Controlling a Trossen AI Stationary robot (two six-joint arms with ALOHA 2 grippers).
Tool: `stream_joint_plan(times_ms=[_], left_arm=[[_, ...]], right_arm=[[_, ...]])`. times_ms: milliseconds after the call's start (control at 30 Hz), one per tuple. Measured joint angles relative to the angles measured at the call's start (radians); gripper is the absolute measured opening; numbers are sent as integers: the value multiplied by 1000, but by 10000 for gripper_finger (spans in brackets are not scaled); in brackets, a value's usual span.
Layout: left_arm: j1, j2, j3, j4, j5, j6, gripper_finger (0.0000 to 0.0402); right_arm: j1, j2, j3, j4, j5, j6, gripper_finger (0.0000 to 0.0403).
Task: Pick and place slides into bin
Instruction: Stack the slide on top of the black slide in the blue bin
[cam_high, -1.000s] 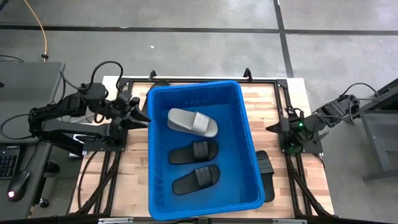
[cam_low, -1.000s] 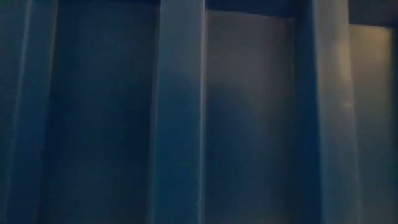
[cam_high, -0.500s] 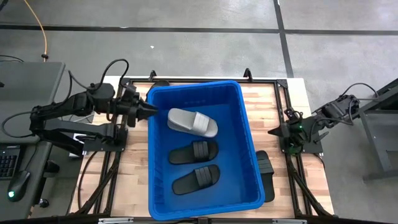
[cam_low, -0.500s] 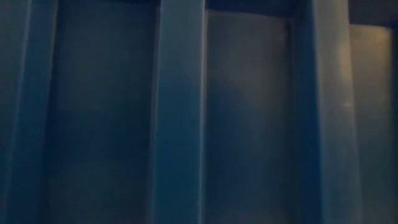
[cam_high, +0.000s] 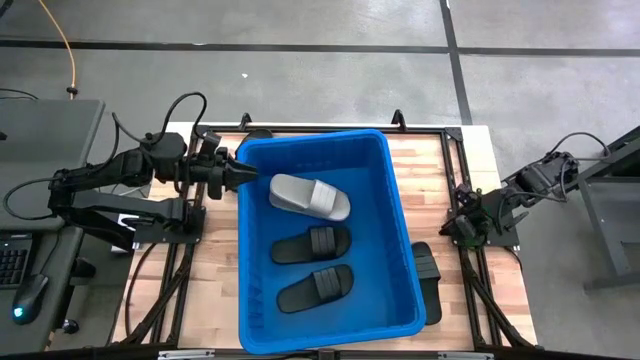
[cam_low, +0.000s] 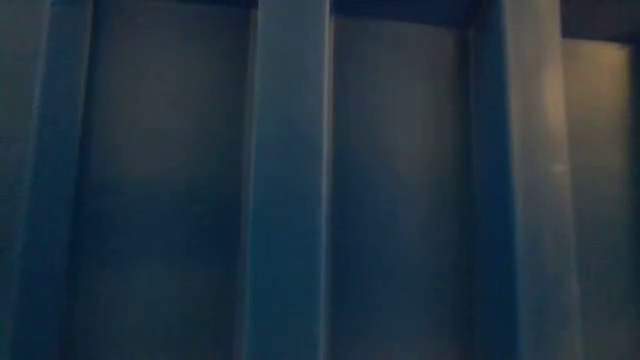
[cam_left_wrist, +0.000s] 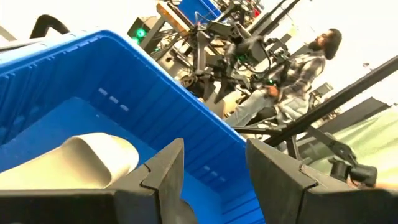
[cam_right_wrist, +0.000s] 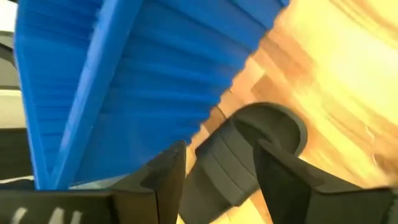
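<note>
1. Right wrist view, nearest: the right gripper (cam_right_wrist: 214, 171) is pointing down at a black slide (cam_right_wrist: 249, 152) that is lying on the table (cam_right_wrist: 336, 81) just beside the outer wall of the bin (cam_right_wrist: 155, 74); the two dark fingers are standing apart with the slide showing between them, and nothing is being held

2. High view, right side: the same black slide (cam_high: 426, 266) is lying partly tucked against the bin's right wall, and the right gripper (cam_high: 452, 226) is hovering near it, above the table (cam_high: 470, 160)

3. High view, centre: the bin (cam_high: 398, 215) is already holding three slides, one light grey slide (cam_high: 309, 197) and two black ones (cam_high: 312, 243) (cam_high: 317, 288), so the task appears well along, with the slide outside the bin not the last one in sight: another dark one is partly hidden at the bin's back left corner

4. High view, left side: the left gripper (cam_high: 243, 173) is reaching over the bin's left rim, close to the grey slide; in the left wrist view its fingers (cam_left_wrist: 166, 171) are standing apart and empty, with the grey slide (cam_left_wrist: 81, 162) below them

5. Step in hand, as a judgement: the right arm is approaching the outside slide on the right for a pick; the next move calls for lowering onto it, closing on the strap or edge without striking the bin wall, then lifting it clear of the rim

6. Low view: only the bin's ribbed wall (cam_low: 290, 180) is filling the picture

7. Farthest: a person (cam_left_wrist: 298, 68) is sitting in the room beyond the table
</note>
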Motion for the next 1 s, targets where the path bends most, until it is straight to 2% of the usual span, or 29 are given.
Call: stream_joint_plan(times_ms=[133,267,367,567,667,800,1000], left_arm=[[0,6,0,0,-12,-28,161],[0,5,0,1,-12,-42,161],[0,6,0,0,-12,-52,161],[0,6,0,0,-12,-53,161],[0,6,0,0,-12,-58,161],[0,6,0,0,-12,-59,161],[0,6,0,-8,-12,-58,161]], right_arm=[[0,55,-18,18,-76,0,191],[0,152,-29,29,-208,-111,226],[-1,208,-29,22,-239,-183,241],[9,349,-33,13,-302,-279,243],[52,422,-33,14,-310,-338,243],[128,506,-33,49,-333,-505,243],[238,605,-33,181,-220,-611,243]])
